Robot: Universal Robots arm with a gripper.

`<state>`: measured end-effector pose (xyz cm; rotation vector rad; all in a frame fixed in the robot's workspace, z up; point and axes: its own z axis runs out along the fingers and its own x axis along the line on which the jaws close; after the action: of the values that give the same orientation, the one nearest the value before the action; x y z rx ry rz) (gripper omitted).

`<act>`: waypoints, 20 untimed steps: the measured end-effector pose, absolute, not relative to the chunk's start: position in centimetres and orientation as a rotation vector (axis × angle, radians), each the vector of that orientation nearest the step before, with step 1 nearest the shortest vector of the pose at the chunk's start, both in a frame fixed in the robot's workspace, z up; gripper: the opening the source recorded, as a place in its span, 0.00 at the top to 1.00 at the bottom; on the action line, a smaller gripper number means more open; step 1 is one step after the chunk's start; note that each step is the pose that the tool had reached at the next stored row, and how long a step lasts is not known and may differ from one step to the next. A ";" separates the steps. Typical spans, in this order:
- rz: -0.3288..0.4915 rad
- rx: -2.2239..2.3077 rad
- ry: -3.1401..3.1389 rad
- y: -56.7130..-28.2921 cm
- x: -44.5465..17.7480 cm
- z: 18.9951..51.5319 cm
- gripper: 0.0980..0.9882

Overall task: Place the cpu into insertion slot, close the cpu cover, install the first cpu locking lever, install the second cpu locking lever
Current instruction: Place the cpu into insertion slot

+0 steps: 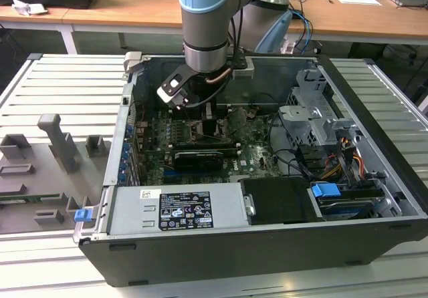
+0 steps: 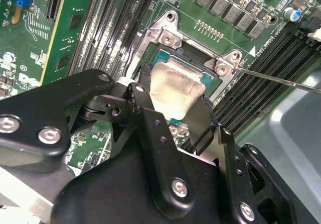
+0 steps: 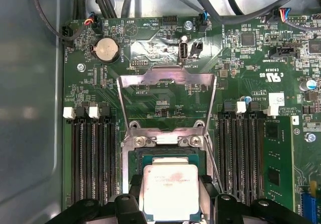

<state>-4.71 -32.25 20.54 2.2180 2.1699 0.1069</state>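
end effector (image 2: pixel 171 103), black metal, clamped on the flat silver-grey square cpu (image 3: pixel 169 189)
dark insertion slot (image 3: pixel 165 157) lies just beneath; thin shiny cpu cover (image 3: pixel 168 77) frame hinged open.

Exterior view: open PC case (image 1: pixel 267 254) on slatted tabletop (image 1: pixel 53 84); PSU (image 1: pixel 177 208) at its 7 o'clock, drive cage (image 1: pixel 314 121) at 2, grey fixtures (image 1: pixel 60 147) outside at 9. First wrist view: coin battery (image 3: pixel 107 49), RAM slots (image 3: pixel 90 158) on mobo (image 3: pixel 241 58).

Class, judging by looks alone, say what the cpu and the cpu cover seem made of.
The cpu: probably a metal top, pale matte silver-grey with a dull sheen, green board edge beneath. The cpu cover: likely thin sheet steel, bright and reflective.
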 end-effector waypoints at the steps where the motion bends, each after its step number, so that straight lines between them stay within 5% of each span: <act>1: 0.107 2.218 2.170 -32.2 -4.7 20.5 0.52; 20: 0.107 2.224 2.164 -32.1 -4.6 20.1 0.52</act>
<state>-4.61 -32.06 20.14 2.2237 2.1639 0.1068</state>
